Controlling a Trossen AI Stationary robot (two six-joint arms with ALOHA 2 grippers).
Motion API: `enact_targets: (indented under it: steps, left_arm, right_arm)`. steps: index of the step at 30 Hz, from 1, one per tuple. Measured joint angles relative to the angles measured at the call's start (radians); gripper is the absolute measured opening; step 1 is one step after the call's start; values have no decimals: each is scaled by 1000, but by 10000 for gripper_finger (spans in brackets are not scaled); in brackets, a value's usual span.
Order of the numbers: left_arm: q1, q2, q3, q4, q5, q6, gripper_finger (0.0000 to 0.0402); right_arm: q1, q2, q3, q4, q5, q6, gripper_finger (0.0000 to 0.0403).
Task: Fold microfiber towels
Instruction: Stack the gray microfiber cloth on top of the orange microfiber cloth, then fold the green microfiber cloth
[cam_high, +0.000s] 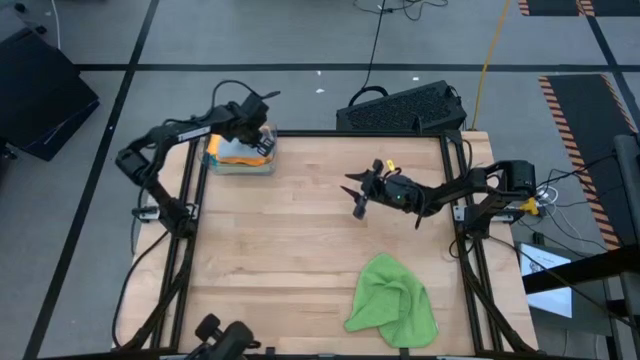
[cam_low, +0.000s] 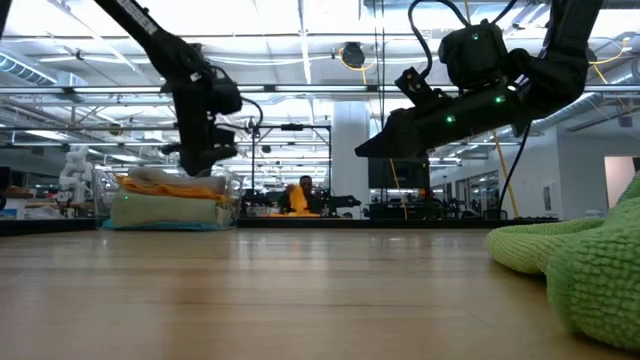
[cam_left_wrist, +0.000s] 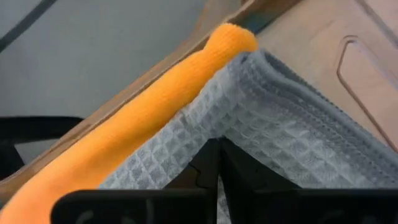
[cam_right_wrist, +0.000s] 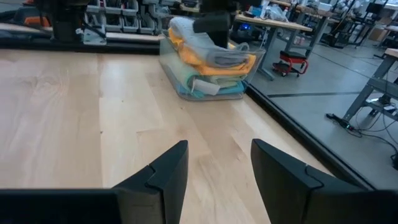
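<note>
left pincer (cam_high: 262, 135): shut, empty, just over grey towel (cam_left_wrist: 273, 130) atop folded stack (cam_high: 240, 152), far-left bench corner | right pincer (cam_high: 362, 192): half open, empty, mid-bench | bright green towel (cam_high: 392, 298): crumpled, near edge | advice: settle grey layer square

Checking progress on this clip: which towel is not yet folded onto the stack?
The bright green towel, lying crumpled alone at the table's near edge. The others, including the orange towel and grey towel, sit folded in the stack at the far-left corner.

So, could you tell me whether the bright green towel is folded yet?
Not folded. The bright green towel lies crumpled in a loose heap at the table's near edge, with neither gripper touching it.
</note>
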Motion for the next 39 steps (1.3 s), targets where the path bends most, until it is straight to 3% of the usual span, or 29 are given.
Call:
enact_targets:
  steps: [6, 12, 16, 20, 25, 30, 34, 39]
  left_arm:
    - [-4, 14, 8, 2, -2, 20, 21]
    - [-61, -180, 40, -77, 0, -10, 21]
    - [-189, -323, 40, -78, 15, -86, 21]
    - [-427, -369, 40, -81, -28, -147, 21]
    - [-706, -344, 39, -42, -183, -226, 21]
    - [-897, -263, 33, 91, -222, -286, 22]
    - [-990, -169, 33, 189, -236, -316, 33]
    - [-1052, -47, 33, 324, -237, -355, 86]
  right_arm:
    - [2, 0, 0, -42, 0, 4, 169]
    - [44, -72, -14, -127, 0, 8, 169]
    - [100, -177, -30, -258, -1, 24, 169]
    - [161, -298, -72, -445, -80, 101, 169]
    - [276, -442, -137, -624, -232, 256, 169]
    - [489, -547, -167, -742, -236, 394, 169]
    - [640, -598, -167, -796, -241, 534, 169]
    - [778, -624, -167, -849, -230, 653, 169]
